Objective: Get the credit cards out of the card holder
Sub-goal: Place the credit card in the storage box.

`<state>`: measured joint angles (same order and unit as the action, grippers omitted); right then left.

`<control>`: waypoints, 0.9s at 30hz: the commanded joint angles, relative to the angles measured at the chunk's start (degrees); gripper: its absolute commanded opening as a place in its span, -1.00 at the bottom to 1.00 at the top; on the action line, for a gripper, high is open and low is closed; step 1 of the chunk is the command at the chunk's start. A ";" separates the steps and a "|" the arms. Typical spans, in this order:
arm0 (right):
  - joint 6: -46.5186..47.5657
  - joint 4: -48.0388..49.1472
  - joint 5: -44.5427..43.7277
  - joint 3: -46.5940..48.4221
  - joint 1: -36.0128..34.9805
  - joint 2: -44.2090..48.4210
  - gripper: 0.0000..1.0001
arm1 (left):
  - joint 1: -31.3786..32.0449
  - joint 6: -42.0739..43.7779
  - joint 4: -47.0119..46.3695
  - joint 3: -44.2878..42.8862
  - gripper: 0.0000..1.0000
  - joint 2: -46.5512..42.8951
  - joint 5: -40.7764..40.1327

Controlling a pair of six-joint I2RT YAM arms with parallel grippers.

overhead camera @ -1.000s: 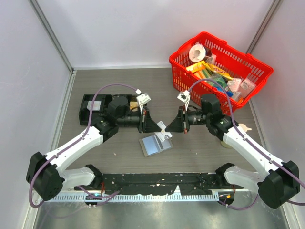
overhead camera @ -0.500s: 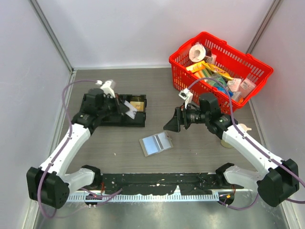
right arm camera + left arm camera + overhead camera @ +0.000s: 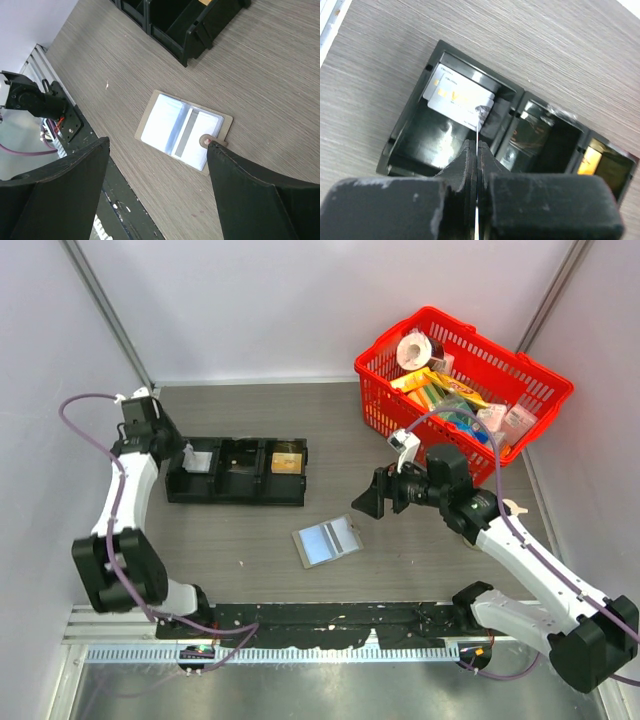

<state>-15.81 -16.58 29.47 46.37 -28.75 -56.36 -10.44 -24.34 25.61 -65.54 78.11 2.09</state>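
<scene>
Grey wood-grain bench (image 3: 250, 540) fills my overhead view, and the card holder (image 3: 327, 540) lies open flat on it near the middle, pale blue clear-pocketed panels up with a grey strip down the fold. It sits in front of the black tray (image 3: 240, 495) and apart from it. My right pincer (image 3: 372, 498) hangs just to the right of the card holder and above it with its jaws spread wide and nothing between them. From the right wrist camera I look straight down between the two dark fingers (image 3: 60, 195) at the open holder, whose round snap tab sits close by the right-hand finger. I cannot tell from here whether any pocket has something in it. My left arm reaches out to the far left, with the left pincer (image 3: 476, 147) over the left compartment of the tray. Its jaws are pressed together on a thin card (image 3: 478, 127), which I see edge-on as a white line running between them. Below it, at the back of that same compartment, other cards (image 3: 460, 94) lie overlapped and tilted against the wall, whitish with yellow print. The right compartment shows something yellowish (image 3: 592, 160). A red basket (image 3: 380, 400) of mixed packets and a roll of tape stands at the far right corner.
</scene>
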 commanded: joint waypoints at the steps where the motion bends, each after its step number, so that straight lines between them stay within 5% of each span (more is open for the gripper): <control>1: 1.92 1.11 -2.32 -0.67 -1.22 1.42 0.66 | -0.46 3.15 0.41 -6.35 -1.00 8.62 -1.03; 16: 2.28 1.02 -1.87 -0.58 -1.39 1.34 0.66 | -0.55 0.35 -12.07 -7.06 -0.95 22.52 9.78; 27: 2.63 -1.79 -5.04 0.47 -1.39 0.29 0.65 | -0.55 4.74 -2.41 -10.04 0.15 17.44 -1.64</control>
<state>-13.98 -18.02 26.87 45.50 -29.89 -55.88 -10.90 -22.00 19.35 -72.12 100.75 5.87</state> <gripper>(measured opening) 0.829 0.508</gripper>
